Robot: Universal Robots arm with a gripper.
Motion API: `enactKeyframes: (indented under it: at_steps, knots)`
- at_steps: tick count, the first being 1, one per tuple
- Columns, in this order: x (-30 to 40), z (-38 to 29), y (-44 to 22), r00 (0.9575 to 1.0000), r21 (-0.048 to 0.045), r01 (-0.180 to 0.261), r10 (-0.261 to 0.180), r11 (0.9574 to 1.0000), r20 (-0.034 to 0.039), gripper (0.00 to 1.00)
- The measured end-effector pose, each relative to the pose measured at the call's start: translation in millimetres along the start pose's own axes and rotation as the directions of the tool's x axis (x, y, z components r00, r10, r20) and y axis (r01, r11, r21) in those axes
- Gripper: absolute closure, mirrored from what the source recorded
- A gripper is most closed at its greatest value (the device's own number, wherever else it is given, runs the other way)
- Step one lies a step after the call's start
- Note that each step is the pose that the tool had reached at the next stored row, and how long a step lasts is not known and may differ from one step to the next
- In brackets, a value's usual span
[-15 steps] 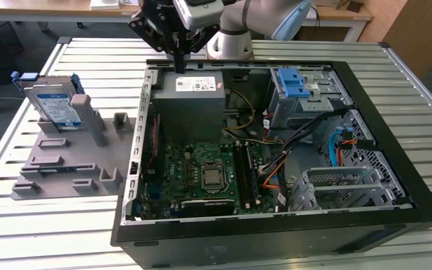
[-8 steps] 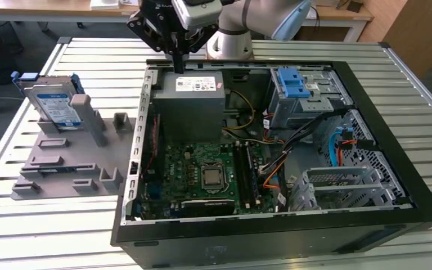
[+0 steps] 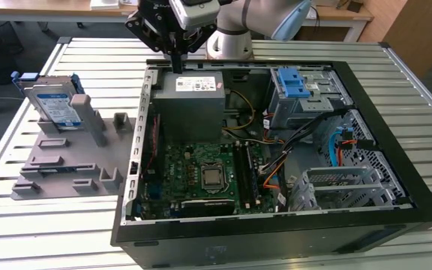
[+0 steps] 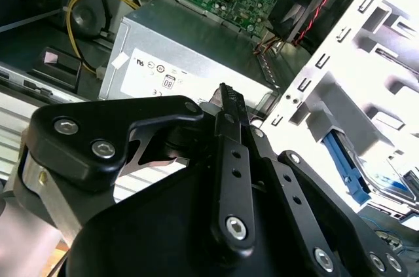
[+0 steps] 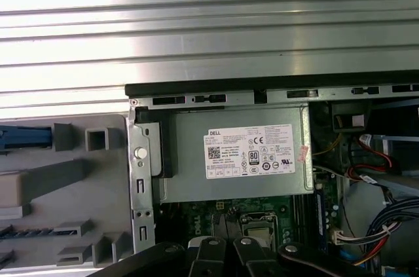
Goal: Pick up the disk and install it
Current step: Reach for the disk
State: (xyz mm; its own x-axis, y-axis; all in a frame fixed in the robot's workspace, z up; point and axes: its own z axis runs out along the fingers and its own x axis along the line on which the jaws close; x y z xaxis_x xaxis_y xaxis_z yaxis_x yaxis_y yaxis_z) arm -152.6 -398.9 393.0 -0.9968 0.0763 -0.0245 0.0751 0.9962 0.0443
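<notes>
The disk [image 3: 57,106], silver with a white-and-blue label and a blue frame, stands upright in the grey holder [image 3: 58,163] at the exterior view's left, beside the open computer case. Its blue edge also shows in the second wrist view [image 4: 347,172] and the first wrist view [image 5: 26,138]. My gripper [image 3: 177,68] hangs over the case's rear wall, just above the power supply's back edge and well to the right of the disk. Its fingers [image 4: 226,103] are shut together with nothing between them; in the first wrist view the gripper [image 5: 226,251] sits above the motherboard side of the power supply.
The grey power supply [image 3: 193,104] with a white sticker fills the case's rear corner. A drive cage with a bare blue bracket [image 3: 295,84] sits at the rear right, with cables [image 3: 306,135] and the motherboard [image 3: 201,174] below. The slatted metal table [image 3: 51,236] surrounds the case.
</notes>
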Motion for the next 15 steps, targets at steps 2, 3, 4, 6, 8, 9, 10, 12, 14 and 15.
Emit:
enactKeyframes:
  at_steps: [2, 3, 4, 6, 8, 9, 10, 12, 14, 15]
  knots:
    - [0.4, 0.0, 0.0, 1.0000, 0.0000, 0.000, 0.000, 1.0000, 0.0000, 0.89]
    - [0.6, 0.0, -0.1, 1.0000, 0.0000, 0.000, 0.000, 1.0000, 0.0000, 0.89]
    - [1.3, 0.0, -0.1, 1.0000, 0.0000, 0.000, 0.000, 1.0000, 0.0000, 0.89]
    - [1.4, 0.0, -0.1, 1.0000, 0.0000, 0.000, 0.000, 1.0000, 0.0000, 0.89]
    - [1.8, 0.0, -0.1, 1.0000, 0.0000, 0.000, 0.000, 1.0000, 0.0000, 0.89]
    - [1.9, 0.0, -0.1, 1.0000, 0.0000, 0.000, 0.000, 1.0000, 0.0000, 0.89]
    - [2.0, 0.0, -0.2, 1.0000, 0.0000, 0.000, 0.000, 1.0000, 0.0000, 0.89]
    - [2.3, 0.0, -0.2, 1.0000, -0.0001, 0.000, 0.000, 1.0000, 0.0000, 0.89]
    - [6.0, -0.2, -0.5, 1.0000, 0.0000, 0.000, 0.000, 1.0000, 0.0000, 0.89]
    - [6.2, -0.2, -0.5, 1.0000, 0.0000, 0.000, 0.000, 1.0000, 0.0000, 0.89]
